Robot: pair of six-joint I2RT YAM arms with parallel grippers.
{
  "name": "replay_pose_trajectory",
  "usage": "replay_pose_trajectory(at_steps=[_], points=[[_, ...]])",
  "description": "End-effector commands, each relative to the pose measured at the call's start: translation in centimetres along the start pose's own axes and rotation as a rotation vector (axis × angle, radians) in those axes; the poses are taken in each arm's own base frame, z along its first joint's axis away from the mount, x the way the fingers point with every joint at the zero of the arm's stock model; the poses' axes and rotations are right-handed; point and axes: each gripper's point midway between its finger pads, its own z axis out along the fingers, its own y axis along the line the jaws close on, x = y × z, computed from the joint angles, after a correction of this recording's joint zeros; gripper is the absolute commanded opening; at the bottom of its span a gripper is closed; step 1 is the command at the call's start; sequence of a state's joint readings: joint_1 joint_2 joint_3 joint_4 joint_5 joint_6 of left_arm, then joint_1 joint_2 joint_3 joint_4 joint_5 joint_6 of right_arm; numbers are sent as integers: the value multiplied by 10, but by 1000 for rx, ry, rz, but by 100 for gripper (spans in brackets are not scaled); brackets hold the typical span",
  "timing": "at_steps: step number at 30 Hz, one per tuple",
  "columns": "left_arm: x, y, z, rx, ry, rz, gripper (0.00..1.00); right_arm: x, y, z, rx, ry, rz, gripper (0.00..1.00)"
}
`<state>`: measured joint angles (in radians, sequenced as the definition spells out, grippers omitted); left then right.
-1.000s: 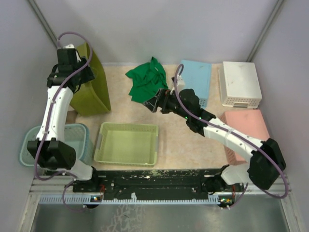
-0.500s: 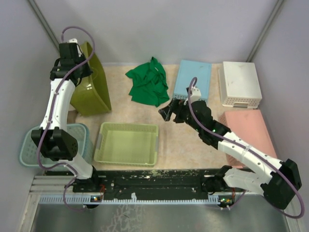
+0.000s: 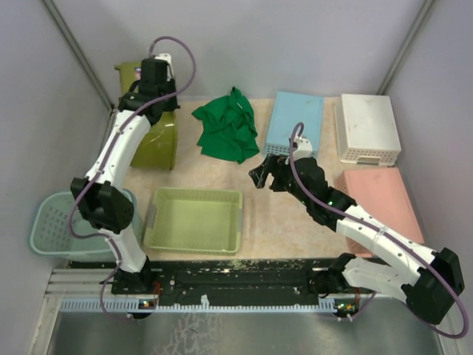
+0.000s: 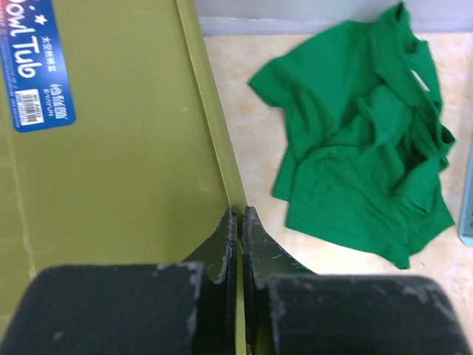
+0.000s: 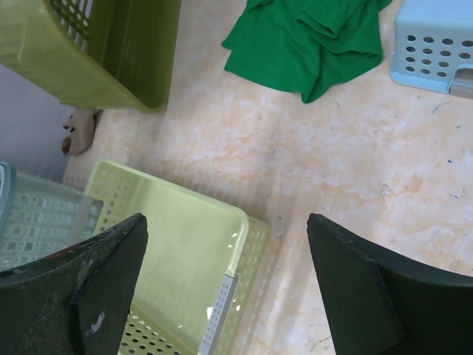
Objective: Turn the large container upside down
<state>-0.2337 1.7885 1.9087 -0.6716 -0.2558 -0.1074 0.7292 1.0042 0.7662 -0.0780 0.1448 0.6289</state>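
Note:
The large container (image 3: 157, 142) is an olive-green tub at the back left, standing tilted on the table. In the left wrist view its smooth wall (image 4: 111, 148) carries a blue label. My left gripper (image 4: 241, 216) is shut on the tub's thin rim, which runs up between the two fingertips. From above, the left gripper (image 3: 153, 103) sits at the tub's top edge. My right gripper (image 5: 225, 222) is open and empty, hovering over the table beside a light green basket (image 5: 247, 222). It stands mid-table (image 3: 259, 174), apart from the olive tub (image 5: 111, 52).
A green cloth (image 3: 225, 126) lies at the back middle. The light green basket (image 3: 196, 192) sits near front. Upturned blue (image 3: 299, 122), white (image 3: 368, 127) and pink (image 3: 377, 192) baskets line the right. A teal basket (image 3: 44, 222) stands far left. A small beige object (image 5: 77, 133) lies by the tub.
My left gripper has shut on the tub's rim and swung right, turning the tub with it. My right arm has pulled back from the cloth toward mid-table.

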Motion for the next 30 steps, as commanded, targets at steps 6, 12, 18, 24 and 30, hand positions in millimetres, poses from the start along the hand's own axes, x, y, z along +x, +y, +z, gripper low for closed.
replay_pose_trajectory(at_steps=[6,12,18,24,30], points=[[68,-54,35,37,197,114,0,-16,-7,-16,29,-79,-6,89],[95,-73,41,84,261,60,0,-13,-14,-18,49,-78,-11,89],[104,-64,37,35,257,14,0,-11,-15,-18,50,-78,-10,90],[104,-43,32,-22,244,-32,30,-7,-13,-14,37,-60,-13,90],[71,-50,11,68,155,-54,60,10,1,-5,-27,46,-54,89]])
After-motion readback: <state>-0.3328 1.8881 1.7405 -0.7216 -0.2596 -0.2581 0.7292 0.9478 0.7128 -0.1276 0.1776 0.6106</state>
